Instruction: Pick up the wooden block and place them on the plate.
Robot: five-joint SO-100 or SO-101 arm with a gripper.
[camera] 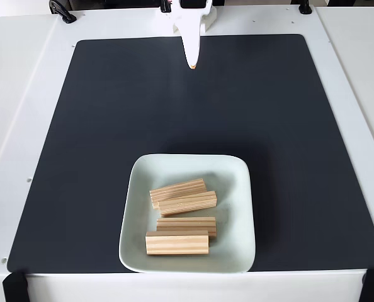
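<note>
The pale mint-green square plate (pixel 240 207) sits near the front edge of the black mat. Several light wooden blocks lie inside it, all roughly crosswise: one at the back (pixel 177 189), one just in front of it and touching it (pixel 187 203), a third lower down (pixel 186 224), and the frontmost (pixel 177 243) overlapping that one. My white gripper (pixel 192 61) hangs at the far edge of the mat, well away from the plate. Its fingers taper together to a single tip, shut, with nothing in them.
A black mat (pixel 99 126) covers most of the white table (pixel 23 94). Black clamps or feet show at the front corners (pixel 14 286) and along the back edge (pixel 64 14).
</note>
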